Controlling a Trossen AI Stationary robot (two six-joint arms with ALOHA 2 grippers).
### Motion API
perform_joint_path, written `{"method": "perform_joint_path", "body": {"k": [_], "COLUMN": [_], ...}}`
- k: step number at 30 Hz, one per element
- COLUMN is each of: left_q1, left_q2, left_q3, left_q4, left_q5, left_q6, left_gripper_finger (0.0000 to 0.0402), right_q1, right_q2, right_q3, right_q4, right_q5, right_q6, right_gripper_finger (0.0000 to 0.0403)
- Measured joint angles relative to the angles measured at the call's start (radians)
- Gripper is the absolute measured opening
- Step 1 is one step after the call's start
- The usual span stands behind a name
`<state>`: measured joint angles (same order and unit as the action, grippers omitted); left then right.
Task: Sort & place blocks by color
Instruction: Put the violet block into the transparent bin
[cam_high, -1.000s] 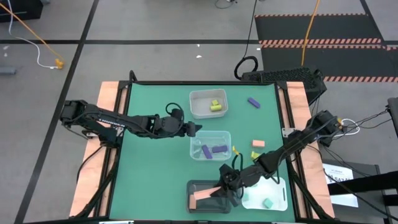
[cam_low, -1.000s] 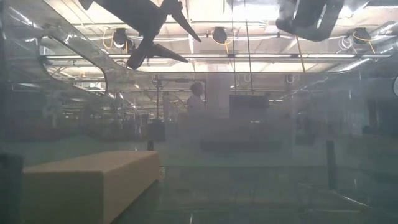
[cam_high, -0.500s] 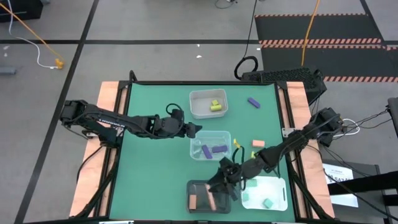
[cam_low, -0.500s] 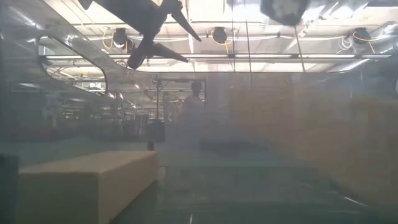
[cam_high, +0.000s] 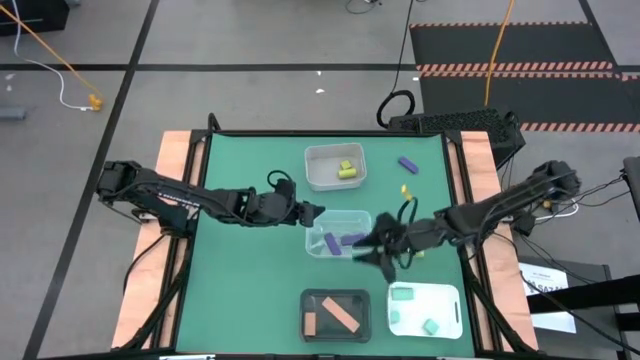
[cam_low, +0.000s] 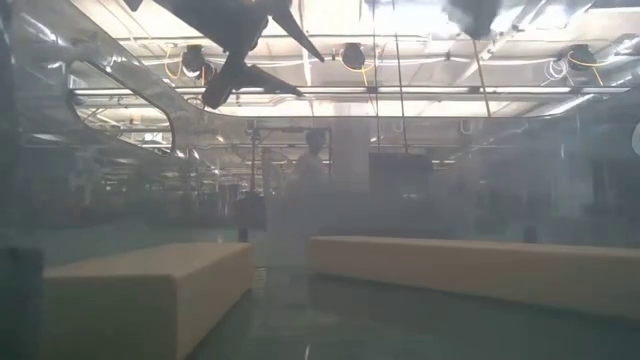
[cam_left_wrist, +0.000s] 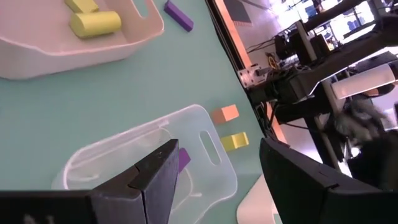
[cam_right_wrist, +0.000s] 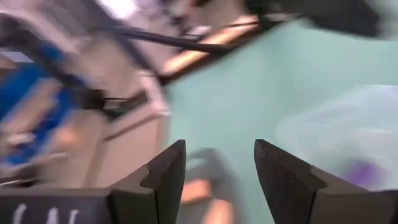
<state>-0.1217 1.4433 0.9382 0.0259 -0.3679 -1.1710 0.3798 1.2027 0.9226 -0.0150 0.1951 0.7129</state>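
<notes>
My left gripper (cam_high: 318, 212) hangs open and empty over the far-left rim of the clear tray (cam_high: 338, 232), which holds purple blocks (cam_high: 350, 240). My right gripper (cam_high: 378, 252) is open and empty just right of that tray, above the table. Two salmon blocks (cam_high: 343, 313) lie flat in the black tray (cam_high: 336, 296); they also show in the low view (cam_low: 480, 275). Mint blocks (cam_high: 431, 326) lie in the white tray (cam_high: 450, 300). Yellow-green blocks (cam_high: 347, 170) lie in the far tray (cam_high: 318, 167). A purple block (cam_high: 407, 164) lies on the table.
In the left wrist view a salmon block (cam_left_wrist: 224, 113) and a yellow block (cam_left_wrist: 234, 141) lie on the table beside the clear tray's handle. The green table's left half is open. A person (cam_low: 315, 160) stands far off in the room.
My right gripper has risen from the black tray and gone toward the table's far edge, to beside the clear tray. A second salmon block now lies in the black tray where the gripper was. My left gripper has kept still.
</notes>
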Motion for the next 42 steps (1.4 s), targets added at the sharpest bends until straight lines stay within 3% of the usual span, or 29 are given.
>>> {"method": "perform_joint_path", "body": {"k": [5, 10, 14, 18, 27, 32, 42], "left_q1": [0.027, 0.066, 0.109, 0.156, 0.249, 0.298, 0.397], "left_q2": [0.000, 0.000, 0.000, 0.000, 0.000, 0.000, 0.000], "left_q3": [0.000, 0.000, 0.000, 0.000, 0.000, 0.000, 0.000], "left_q4": [0.000, 0.000, 0.001, 0.013, 0.099, 0.116, 0.128], "left_q5": [0.000, 0.000, 0.000, 0.000, -0.001, 0.000, 0.000], "left_q6": [0.021, 0.024, 0.024, 0.046, 0.134, 0.170, 0.205], "left_gripper_finger": [0.0223, 0.0223, 0.0223, 0.0223, 0.0223, 0.0223, 0.0223], "right_q1": [-0.090, -0.259, -0.436, -0.637, -1.017, -1.098, -1.173], "right_q2": [-0.109, -0.154, -0.145, -0.141, -0.137, -0.132, 0.022], "right_q3": [0.000, 0.000, -0.006, -0.058, -0.213, -0.266, -0.268], "right_q4": [-0.349, -0.686, -0.866, -0.863, -0.623, -0.471, -0.406], "right_q5": [0.121, 0.104, 0.060, -0.022, -0.194, -0.197, -0.164], "right_q6": [0.037, 0.102, 0.061, -0.042, -0.248, -0.339, -0.419], "right_gripper_finger": [0.0183, 0.0183, 0.0183, 0.0183, 0.0220, 0.0237, 0.0236]}}
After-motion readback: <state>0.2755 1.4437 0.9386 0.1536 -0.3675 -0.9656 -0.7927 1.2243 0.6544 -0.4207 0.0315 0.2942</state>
